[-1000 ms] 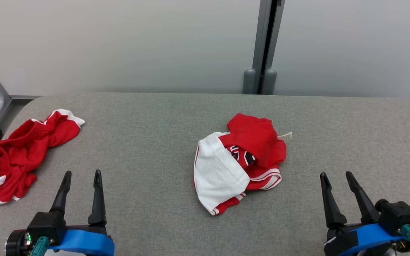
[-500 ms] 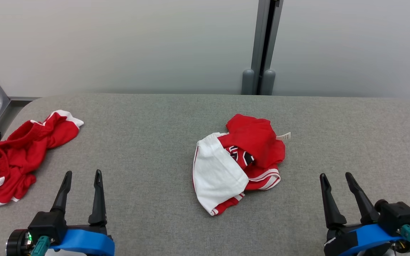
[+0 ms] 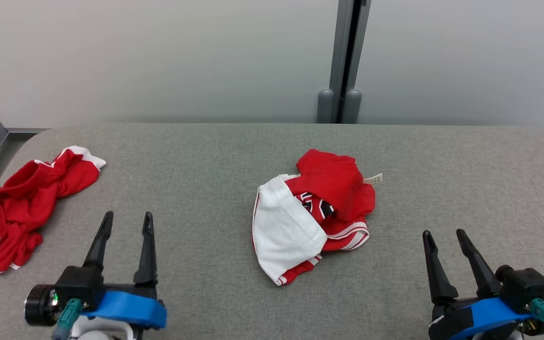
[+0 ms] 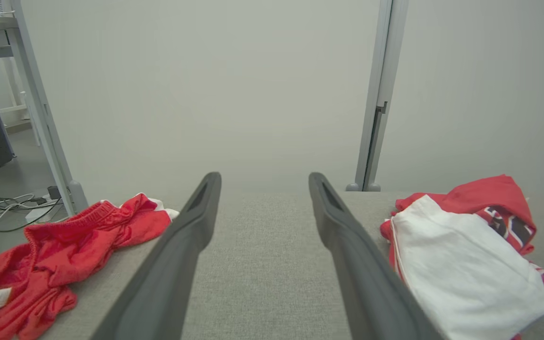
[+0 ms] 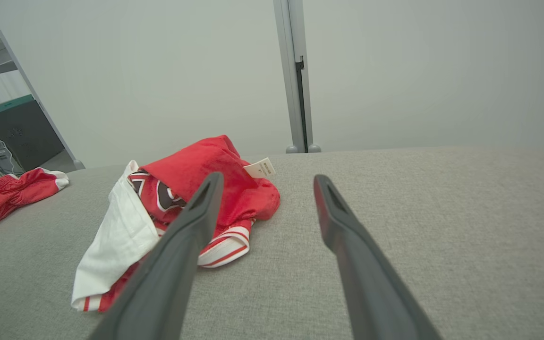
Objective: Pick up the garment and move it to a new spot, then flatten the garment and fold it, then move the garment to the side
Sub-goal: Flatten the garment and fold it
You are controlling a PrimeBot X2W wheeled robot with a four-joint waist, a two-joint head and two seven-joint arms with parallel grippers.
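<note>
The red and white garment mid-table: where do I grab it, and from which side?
Probably the white panel at the near left of the red and white garment. It lies nearest the left end effector; the red hump lies farther off. Come in low from its near left, with the open left end effector.

Long black tapered fingers [image 3: 147, 250] on black housings [image 3: 79, 289], blue wrist bands [image 3: 125, 309], teal connectors [image 3: 68, 315].
</note>
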